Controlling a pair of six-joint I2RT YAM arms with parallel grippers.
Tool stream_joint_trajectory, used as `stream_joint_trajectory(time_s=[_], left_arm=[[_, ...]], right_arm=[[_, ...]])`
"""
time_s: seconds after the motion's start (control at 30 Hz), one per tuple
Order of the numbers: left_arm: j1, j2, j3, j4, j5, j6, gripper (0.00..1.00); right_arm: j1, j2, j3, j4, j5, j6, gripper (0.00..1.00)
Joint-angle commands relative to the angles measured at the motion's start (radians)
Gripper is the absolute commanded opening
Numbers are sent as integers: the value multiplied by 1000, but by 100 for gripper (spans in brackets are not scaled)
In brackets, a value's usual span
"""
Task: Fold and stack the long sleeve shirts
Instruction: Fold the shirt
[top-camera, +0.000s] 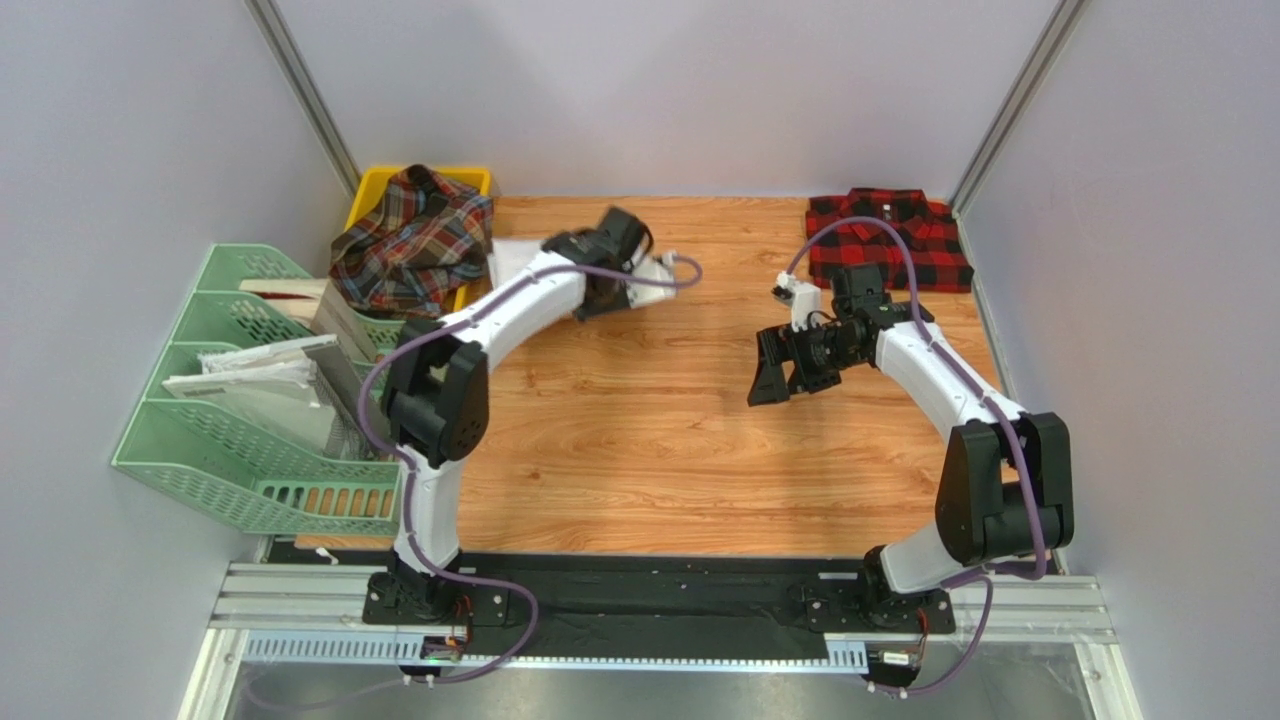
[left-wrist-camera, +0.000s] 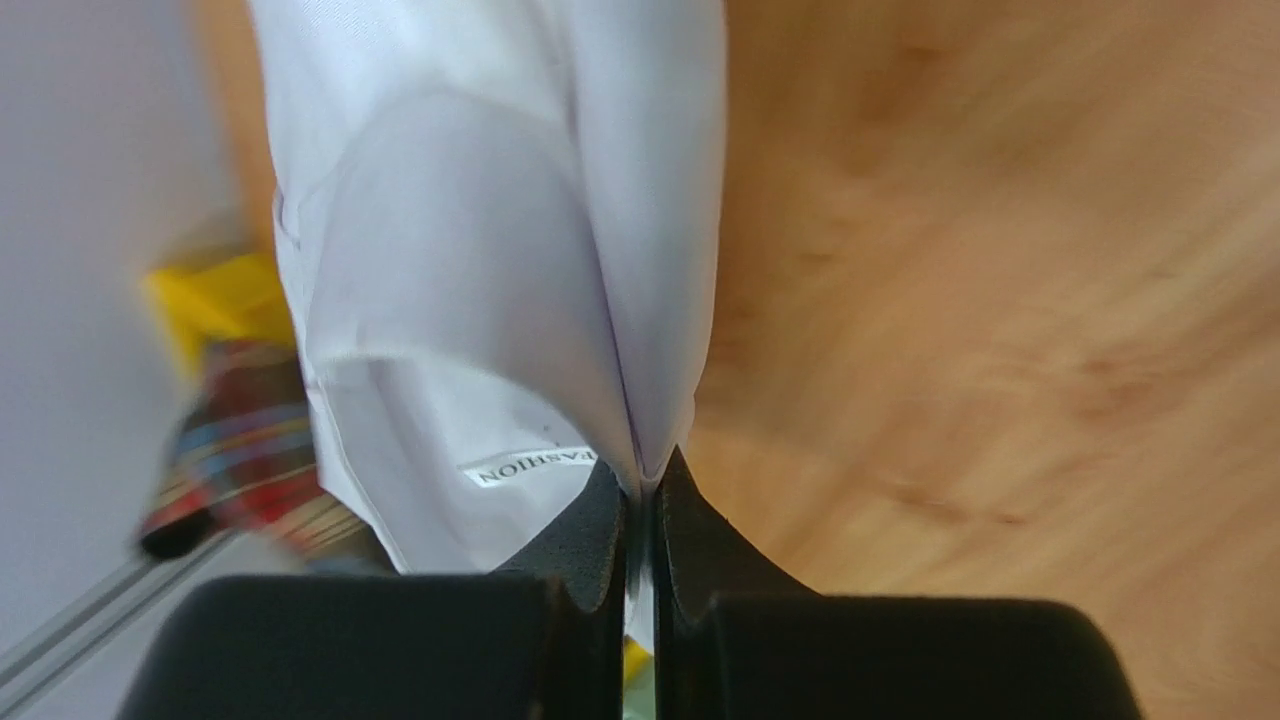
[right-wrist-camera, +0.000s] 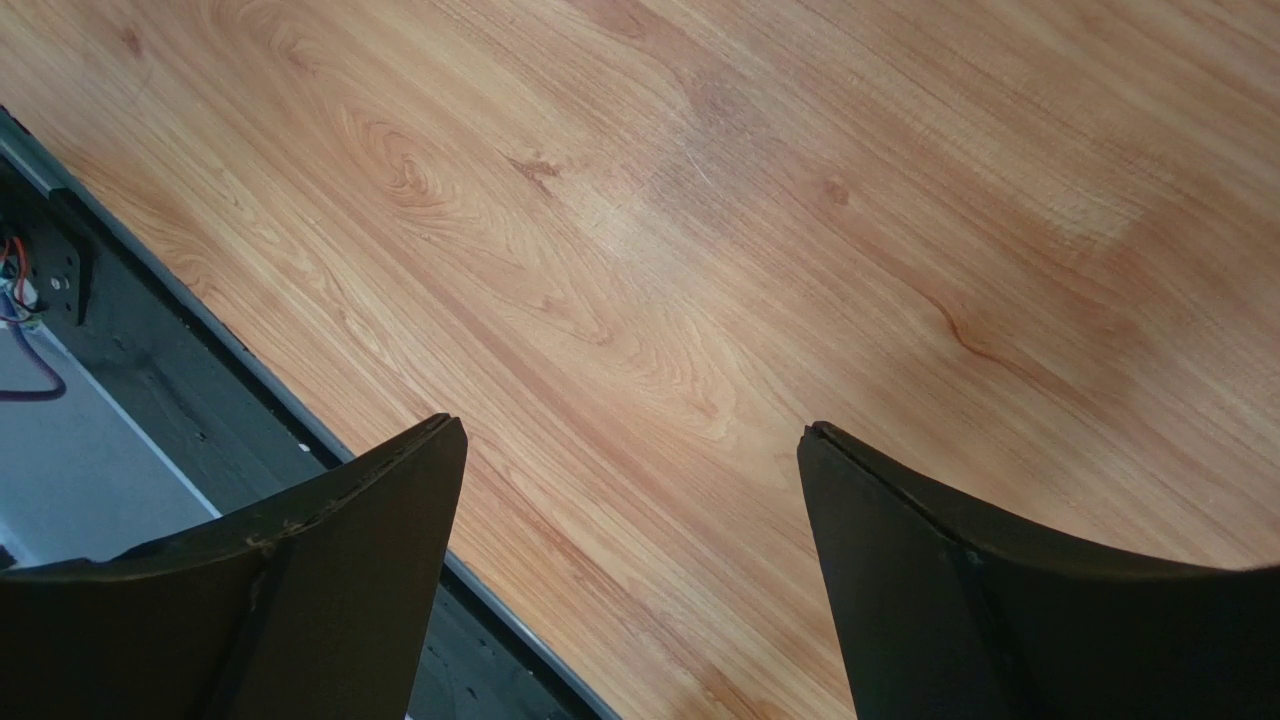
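Observation:
My left gripper (top-camera: 619, 255) is at the back left of the table and is shut on the white shirt (top-camera: 514, 260). In the left wrist view the fingers (left-wrist-camera: 594, 525) pinch a fold of the white shirt (left-wrist-camera: 481, 270), and a label shows by them. The tartan shirt (top-camera: 413, 240) lies piled in a yellow bin (top-camera: 469, 179); it also shows blurred in the left wrist view (left-wrist-camera: 241, 435). The red-and-black checked shirt (top-camera: 887, 237) lies folded at the back right. My right gripper (top-camera: 781, 368) is open and empty above the bare wood (right-wrist-camera: 721, 225), with nothing between its fingers (right-wrist-camera: 902, 555).
A green set of file trays (top-camera: 226, 435) holding white paper sheets (top-camera: 248, 368) stands along the left edge. Grey walls close in the left, back and right. The table's near edge and a black rail (right-wrist-camera: 181, 405) show under the right gripper.

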Motion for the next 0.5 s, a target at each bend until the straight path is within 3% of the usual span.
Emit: stream_joint_trajectory(time_s=[0.0,0.17,0.23,0.33,0.37,0.4,0.47], left_arm=[[-119,43,-171,44,-40,-177,0],[-224,85,-245,48,-5,-317,0],[-255,80,-246,36,-8,-368,6],[-305,47,-193,-57,88,-467,25],[-327,28,-181,-82,178,-490,31],[-334,-17,-149,-108,234,-513,46],[-347,-68,-112,-188,358,-531,48]], right_arm=[[-18,4,-11,16,-46,34,88],[-20,12,-25,21,-64,48,88],[-23,10,-28,20,-70,54,88],[-29,7,-33,16,-75,62,88],[-30,6,-33,15,-77,63,88],[-36,4,-36,13,-75,63,88],[-47,1,-39,12,-75,68,89]])
